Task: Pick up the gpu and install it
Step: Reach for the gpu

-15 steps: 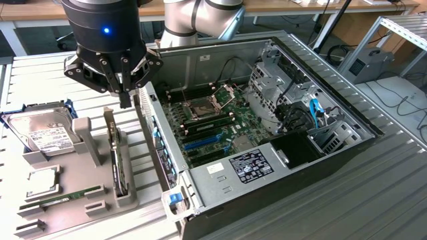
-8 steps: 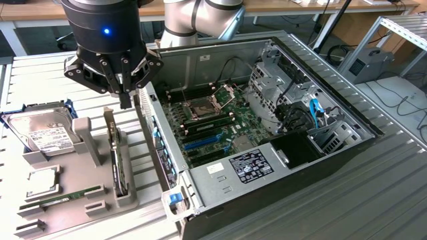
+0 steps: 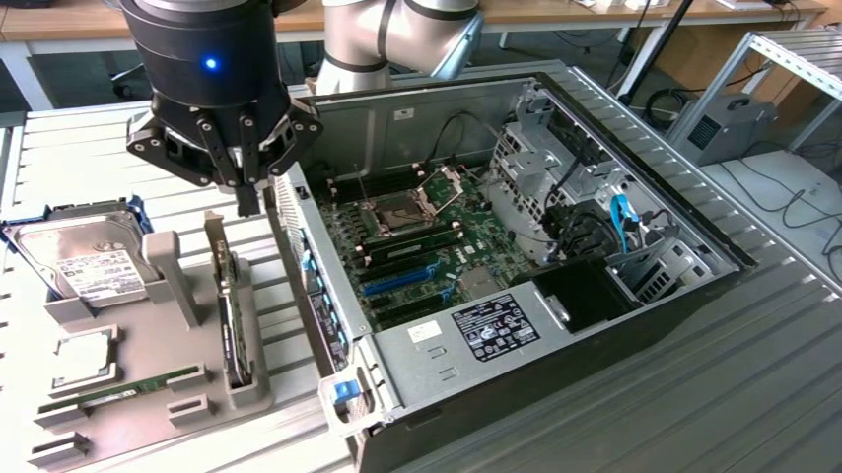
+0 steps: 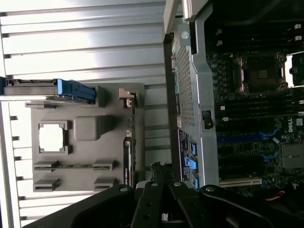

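The gpu (image 3: 235,330) stands on its edge in a slot of the grey holder tray (image 3: 172,414), its thin dark body running toward the tray's front and a silver bracket at the far end. My gripper (image 3: 247,205) hangs well above the gap between tray and case, beside the open case's rear wall, fingers shut with nothing between them. In the wrist view the gpu (image 4: 127,159) shows edge-on along the tray's side nearest the case, close to my gripper (image 4: 160,168).
The open computer case (image 3: 684,212) lies on the exterior view's right, its motherboard (image 3: 435,236) showing blue slots (image 3: 398,281). The tray also carries a silver hard drive (image 3: 93,264), a square processor (image 3: 82,355) and a green memory stick (image 3: 132,387). A slatted metal table (image 3: 736,394) lies underneath.
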Robot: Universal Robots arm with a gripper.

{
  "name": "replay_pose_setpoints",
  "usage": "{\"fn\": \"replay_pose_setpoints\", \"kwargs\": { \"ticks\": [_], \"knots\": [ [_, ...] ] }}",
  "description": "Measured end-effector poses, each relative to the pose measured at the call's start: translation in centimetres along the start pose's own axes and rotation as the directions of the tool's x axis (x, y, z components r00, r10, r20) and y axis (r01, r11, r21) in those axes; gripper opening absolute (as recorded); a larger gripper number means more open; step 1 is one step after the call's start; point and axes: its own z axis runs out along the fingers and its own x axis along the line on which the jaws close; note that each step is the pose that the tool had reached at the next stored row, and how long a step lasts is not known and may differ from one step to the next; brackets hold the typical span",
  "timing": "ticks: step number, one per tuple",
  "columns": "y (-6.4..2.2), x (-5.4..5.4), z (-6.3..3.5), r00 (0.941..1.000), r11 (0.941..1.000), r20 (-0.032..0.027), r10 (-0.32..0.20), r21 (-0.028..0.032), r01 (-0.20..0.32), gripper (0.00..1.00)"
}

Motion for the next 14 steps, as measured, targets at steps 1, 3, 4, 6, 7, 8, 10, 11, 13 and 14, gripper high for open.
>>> {"fn": "replay_pose_setpoints", "kwargs": {
  "ticks": [1,3,4,6,7,8,10,11,13,14],
  "knots": [
    [-0.02,0.00,0.00,1.0000,1.0000,0.0000,0.000,-0.0001,0.000,0.11],
    [-0.06,0.00,0.01,1.0000,1.0000,0.0001,0.000,-0.0001,0.000,0.11],
    [-0.07,-0.01,0.01,1.0000,1.0000,0.0001,0.000,-0.0001,0.000,0.11],
    [-0.12,-0.01,0.01,1.0000,1.0000,0.0000,0.000,0.0000,0.000,0.11],
    [-0.14,-0.01,0.01,1.0000,1.0000,0.0000,0.000,-0.0001,0.000,0.11],
    [-0.16,-0.01,0.01,1.0000,1.0000,0.0001,0.000,-0.0001,0.000,0.11],
    [-0.20,-0.02,0.01,1.0000,1.0000,0.0000,0.000,0.0000,0.000,0.11],
    [-0.22,-0.02,0.01,1.0000,1.0000,0.0000,0.000,0.0000,0.000,0.11],
    [-0.27,-0.02,0.02,1.0000,1.0000,0.0000,0.000,0.0000,0.000,0.11],
    [-0.29,-0.02,0.02,1.0000,1.0000,0.0000,0.000,0.0000,0.000,0.11]
  ]
}}
